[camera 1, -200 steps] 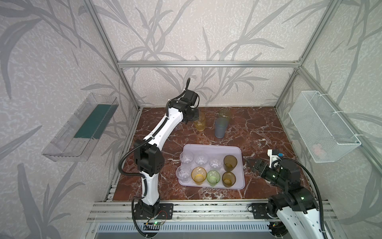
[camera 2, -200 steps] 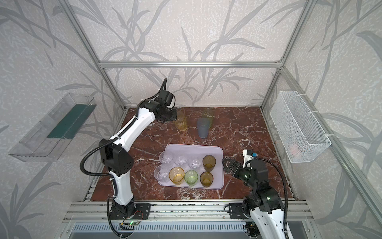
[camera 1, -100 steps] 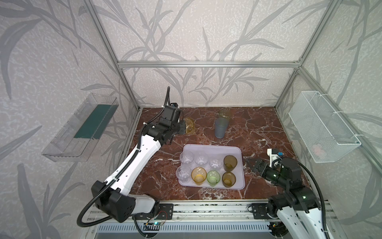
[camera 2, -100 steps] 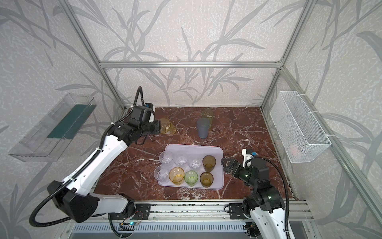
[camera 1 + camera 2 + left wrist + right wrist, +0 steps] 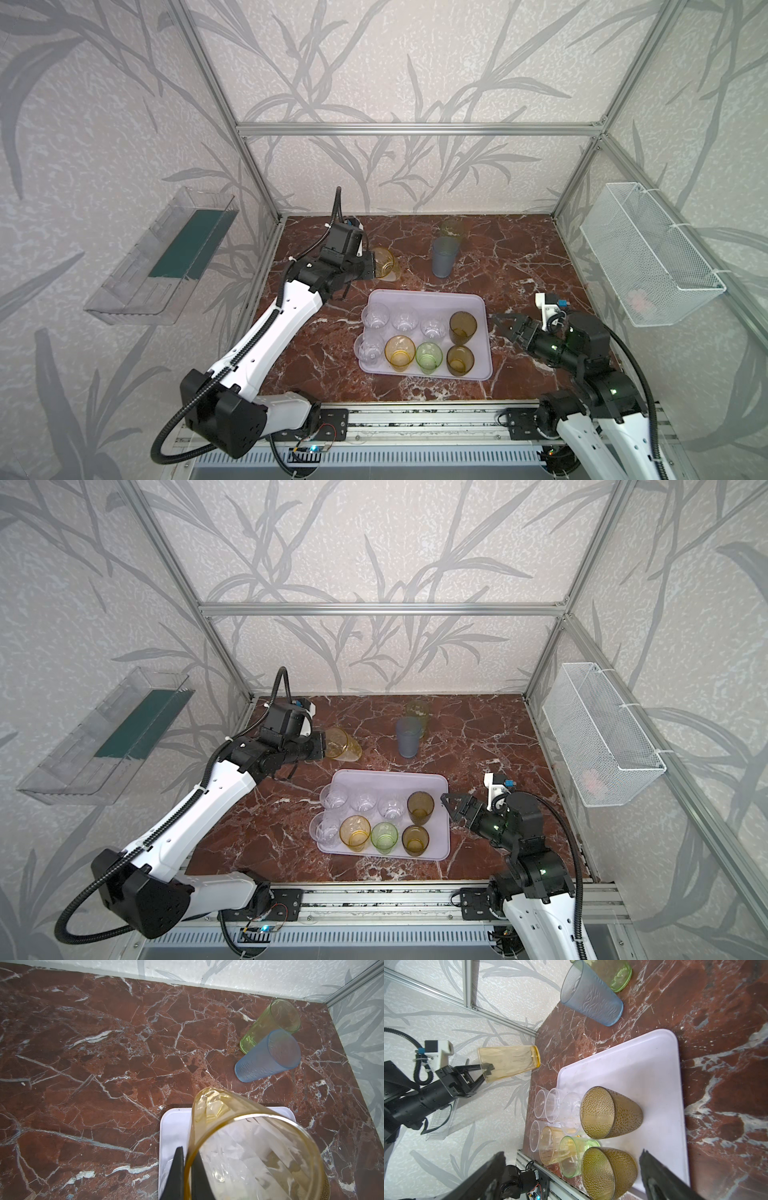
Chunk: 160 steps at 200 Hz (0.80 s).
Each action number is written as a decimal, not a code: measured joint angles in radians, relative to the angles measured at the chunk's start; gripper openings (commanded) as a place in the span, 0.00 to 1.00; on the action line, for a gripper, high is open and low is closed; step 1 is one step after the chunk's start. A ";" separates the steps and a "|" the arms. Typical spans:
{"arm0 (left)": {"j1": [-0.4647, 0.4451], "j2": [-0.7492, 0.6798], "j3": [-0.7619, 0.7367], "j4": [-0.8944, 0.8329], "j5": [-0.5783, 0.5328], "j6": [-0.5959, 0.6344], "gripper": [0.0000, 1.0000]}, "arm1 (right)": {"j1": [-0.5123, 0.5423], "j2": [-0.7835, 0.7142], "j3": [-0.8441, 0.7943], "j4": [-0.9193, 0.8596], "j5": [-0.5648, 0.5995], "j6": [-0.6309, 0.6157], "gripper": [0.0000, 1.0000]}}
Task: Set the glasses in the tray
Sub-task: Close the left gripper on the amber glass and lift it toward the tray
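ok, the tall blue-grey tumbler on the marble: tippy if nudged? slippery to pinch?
Probably tippy: the blue-grey tumbler stands tall on a base narrower than its rim, so a high push likely topples it. Its rippled wall should help a pinch hold. It looks thin and light, and the green tumbler close behind could get knocked too.

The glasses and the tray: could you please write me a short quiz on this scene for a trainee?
1. True or false: the left gripper is shut on the rim of the tall amber glass.
2. How many glasses stand in the tray?
3. Which two stand on the table outside the tray? A) the blue-grey glass and the tall green glass; B) two clear ones; C) two olive-brown ones.
Key: 1 true; 2 eight; 3 A.
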 measured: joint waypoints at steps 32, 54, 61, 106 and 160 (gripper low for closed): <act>0.000 0.012 -0.006 0.000 0.016 -0.002 0.00 | 0.000 0.006 0.012 0.021 -0.021 0.025 0.99; -0.005 0.012 -0.029 0.000 0.013 -0.005 0.00 | 0.000 0.007 0.016 0.026 -0.023 0.035 0.99; -0.005 0.012 -0.041 0.000 0.010 -0.005 0.00 | 0.000 0.007 0.016 0.026 -0.023 0.037 0.99; -0.005 0.028 -0.066 -0.003 0.004 -0.005 0.00 | 0.000 0.016 0.016 0.026 -0.022 0.040 0.99; -0.007 0.057 -0.066 -0.003 -0.005 -0.004 0.00 | 0.000 0.023 0.016 0.024 -0.019 0.039 0.99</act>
